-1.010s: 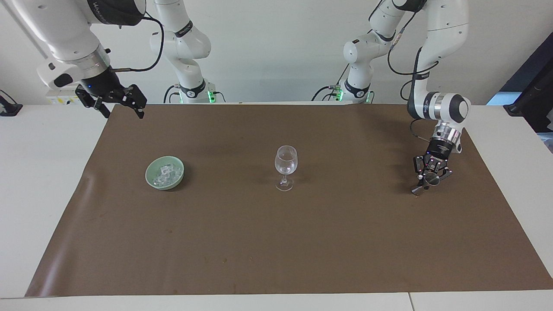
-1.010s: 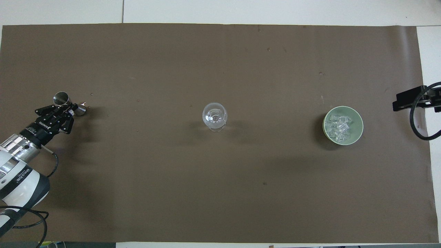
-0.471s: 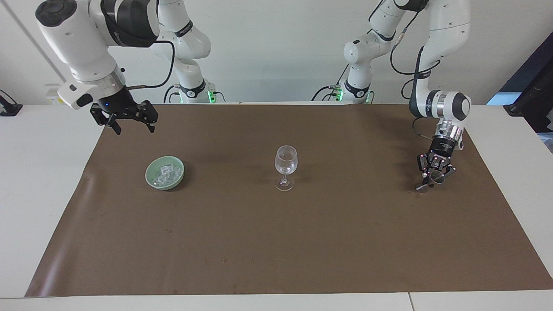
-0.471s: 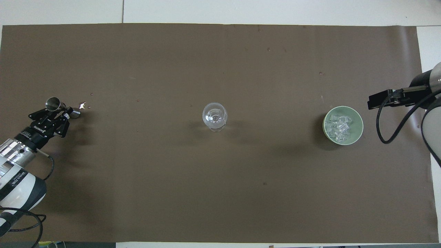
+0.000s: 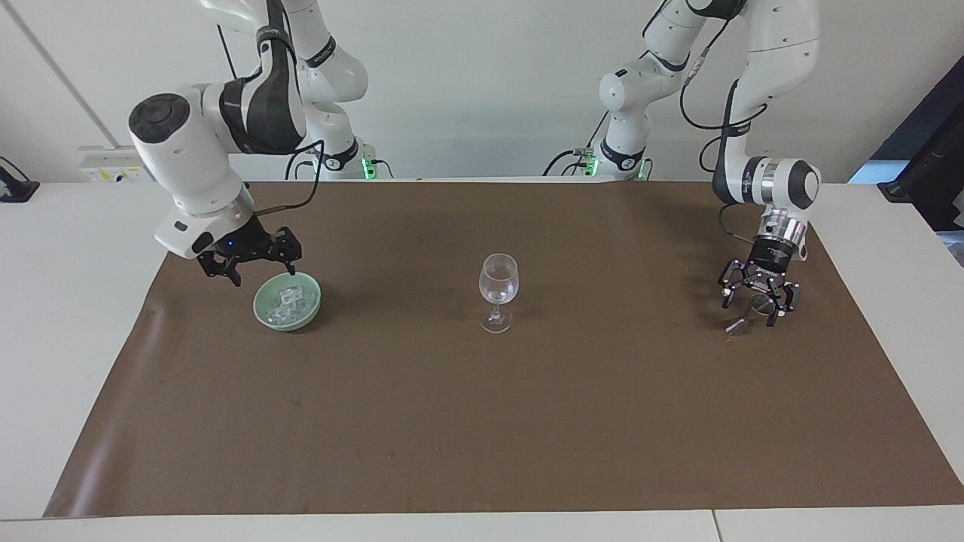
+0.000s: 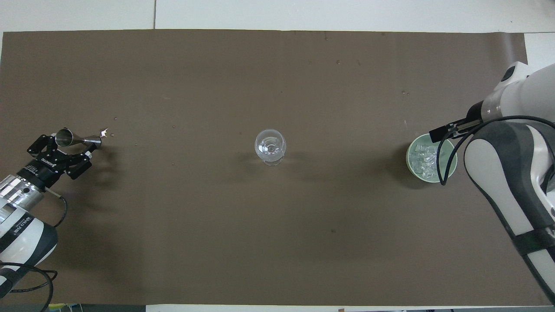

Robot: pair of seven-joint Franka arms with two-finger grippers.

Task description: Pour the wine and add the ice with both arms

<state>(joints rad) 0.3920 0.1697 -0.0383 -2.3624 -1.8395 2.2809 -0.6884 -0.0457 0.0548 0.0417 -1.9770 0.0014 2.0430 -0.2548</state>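
Looking across from the facing view, the right pincer (image 5: 252,265) hangs with its fingers spread well above the rim of the green bowl (image 5: 287,301), gripping nothing, while the ice (image 5: 288,299) lies heaped inside that bowl toward the right arm's end of the worktop (image 5: 45,316). The wine glass (image 5: 498,291) stands upright mid-mat, well apart from both arms. The left pincer (image 5: 759,297) is released around a small metal jigger (image 5: 751,310) standing on the brown mat (image 5: 482,421); a finger catching it on the way up could topple it. From overhead, the right pincer (image 6: 443,132) covers the bowl's rim (image 6: 409,149) rather than its middle, so a straight descent risks striking the rim and tipping or shoving the bowl. The cubes (image 6: 424,160) look small and slick; a closing grip may squirt one out or lift none. The left pincer (image 6: 56,149) sits open beside the jigger (image 6: 73,138), which shows here slanted.
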